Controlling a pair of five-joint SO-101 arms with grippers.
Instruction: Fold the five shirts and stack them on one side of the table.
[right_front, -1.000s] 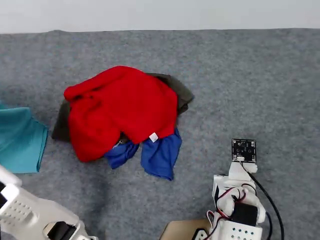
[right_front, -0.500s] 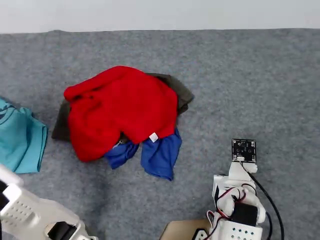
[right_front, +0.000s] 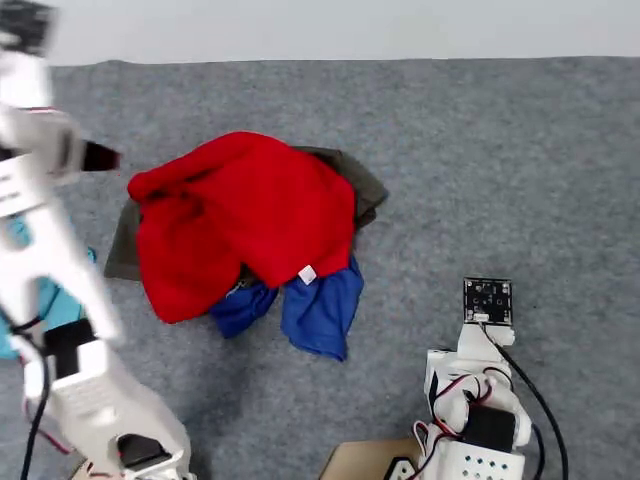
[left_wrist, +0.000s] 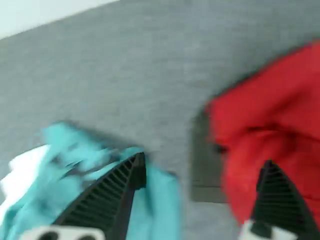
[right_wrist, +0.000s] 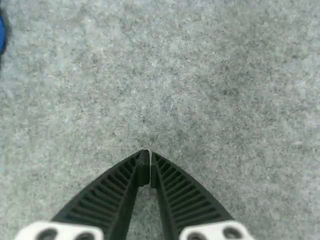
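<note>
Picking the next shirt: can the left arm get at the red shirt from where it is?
Probably yes. The left gripper is open above the mat between the teal shirt and the red shirt, which has nothing lying over it.

The left arm (right_front: 45, 240) has swung up from the near-left corner and now stands tall along the left side; it hides most of the teal shirt (right_front: 58, 303), which is still at the left edge.

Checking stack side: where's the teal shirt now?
High view: teal shirt at the table's left edge, left of the red shirt, partly behind the left arm.
</note>
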